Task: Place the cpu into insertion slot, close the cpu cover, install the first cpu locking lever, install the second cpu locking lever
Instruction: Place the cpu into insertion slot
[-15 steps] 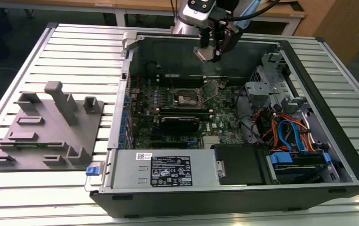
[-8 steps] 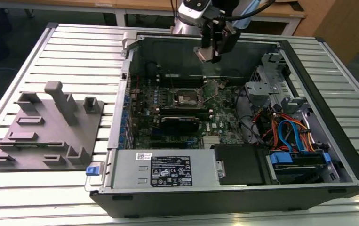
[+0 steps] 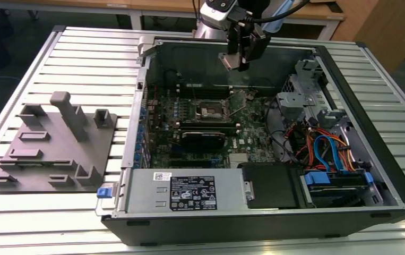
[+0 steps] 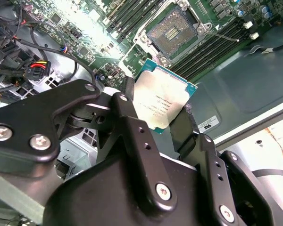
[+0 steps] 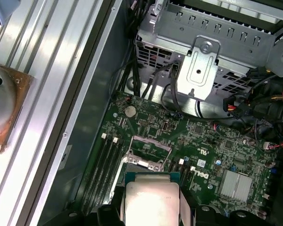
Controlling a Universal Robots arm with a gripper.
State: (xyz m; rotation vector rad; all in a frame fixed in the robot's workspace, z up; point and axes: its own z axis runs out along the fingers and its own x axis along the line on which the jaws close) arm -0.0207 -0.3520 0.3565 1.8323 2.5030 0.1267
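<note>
Exterior view, gripper: the gripper (image 3: pixel 236 59) hangs in the upper middle of the frame over the open computer case (image 3: pixel 259 228). It is raised well clear of the board, apparently so its load passes above the parts.
Exterior view, target: the insertion slot (image 3: pixel 210 110) lies at centre frame, bare. A silvery piece tilted up just beside it, on the exterior view's right, looks like the cpu cover (image 3: pixel 240 101) standing raised to leave the slot free.
Second wrist view, hold: the fingers (image 4: pixel 184 129) clamp opposite edges of the cpu (image 4: pixel 162 101). Its metal top faces the camera, so the contact side looks toward the board. The slot (image 4: pixel 172 32) lies beyond, apart from it.
First wrist view, alignment: the cpu (image 5: pixel 151 200) sits level between the pads, above the board and not seated.
</note>
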